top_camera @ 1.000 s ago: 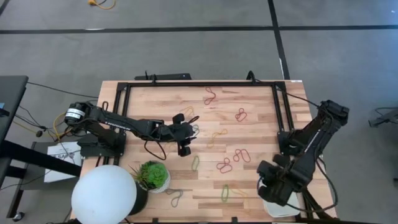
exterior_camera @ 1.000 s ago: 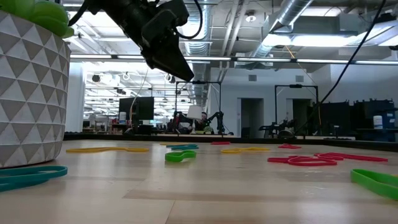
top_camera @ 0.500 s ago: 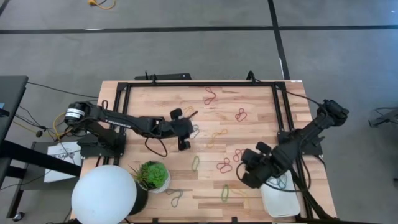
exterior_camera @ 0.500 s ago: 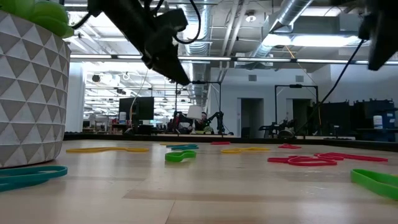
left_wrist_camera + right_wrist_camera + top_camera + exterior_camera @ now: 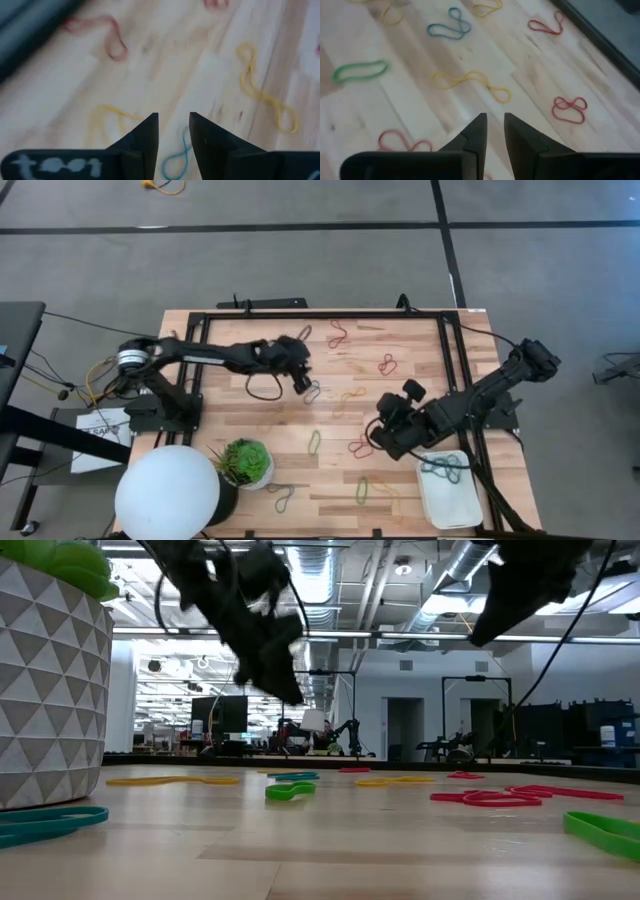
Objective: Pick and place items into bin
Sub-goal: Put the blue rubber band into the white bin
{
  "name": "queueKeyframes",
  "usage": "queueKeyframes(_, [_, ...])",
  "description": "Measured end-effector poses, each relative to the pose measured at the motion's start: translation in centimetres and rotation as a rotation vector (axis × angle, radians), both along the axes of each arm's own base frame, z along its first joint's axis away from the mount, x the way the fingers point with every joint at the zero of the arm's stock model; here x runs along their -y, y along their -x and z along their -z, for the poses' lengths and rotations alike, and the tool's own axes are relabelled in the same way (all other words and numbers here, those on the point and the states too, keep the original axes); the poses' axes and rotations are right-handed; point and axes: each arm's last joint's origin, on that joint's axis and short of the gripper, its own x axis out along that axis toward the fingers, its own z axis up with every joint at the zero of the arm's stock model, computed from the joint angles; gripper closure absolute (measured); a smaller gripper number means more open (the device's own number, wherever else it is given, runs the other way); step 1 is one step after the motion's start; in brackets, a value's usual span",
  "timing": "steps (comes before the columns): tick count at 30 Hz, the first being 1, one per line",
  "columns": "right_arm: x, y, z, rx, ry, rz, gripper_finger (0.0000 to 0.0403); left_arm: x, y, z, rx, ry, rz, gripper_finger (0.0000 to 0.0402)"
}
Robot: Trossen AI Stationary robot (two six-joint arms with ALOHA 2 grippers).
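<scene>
Several rubber-band items lie flat on the wooden table: red ones [image 5: 338, 335] [image 5: 387, 364] [image 5: 360, 446], yellow ones [image 5: 347, 398], teal ones [image 5: 312, 390] and green ones [image 5: 314, 442] [image 5: 362, 490]. The white bin [image 5: 452, 498] sits at the near right corner with a few bands [image 5: 444, 468] in it. My left gripper [image 5: 300, 376] hovers open above a teal band [image 5: 176, 159], holding nothing. My right gripper [image 5: 384, 432] hangs left of the bin over the red bands. Its fingers [image 5: 495, 131] stand a narrow gap apart with nothing between them.
A potted plant [image 5: 246, 463] and a large white ball lamp [image 5: 167, 492] stand at the near left corner, with a teal band [image 5: 283, 498] beside them. A black frame [image 5: 320, 314] runs along the far edge and both sides.
My left gripper has swung toward the table's far edge and sunk a little, still open. My right gripper has moved from above the bin toward the table's middle, turning as it went, so the bin and its bands now show. No band on the table has moved.
</scene>
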Motion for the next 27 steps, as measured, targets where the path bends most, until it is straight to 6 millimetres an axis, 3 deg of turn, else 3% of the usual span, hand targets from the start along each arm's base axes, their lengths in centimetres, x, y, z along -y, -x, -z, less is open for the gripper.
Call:
queueKeyframes(5, [0.9, -0.4, 0.0, -0.004, 0.005, 0.022, 0.0342, 0.4, -1.7, 4.7, -0.088, 0.029, 0.009, 0.0303])
queueKeyframes(11, [1.0, -0.5, 0.0, -0.006, 0.005, 0.025, 0.0343, 0.5, -2.8, 7.8, -0.09, 0.07, -0.022, 0.0303])
queueKeyframes(20, [0.9, -0.4, 0.0, -0.008, 0.01, 0.021, 0.0343, 0.5, -3.1, 8.0, -0.073, 0.072, -0.032, 0.0307])
queueKeyframes(27, [0.9, -0.4, 0.0, -0.01, 0.003, 0.021, 0.0343, 0.6, -2.7, 8.3, -0.142, 0.056, -0.007, 0.0391])
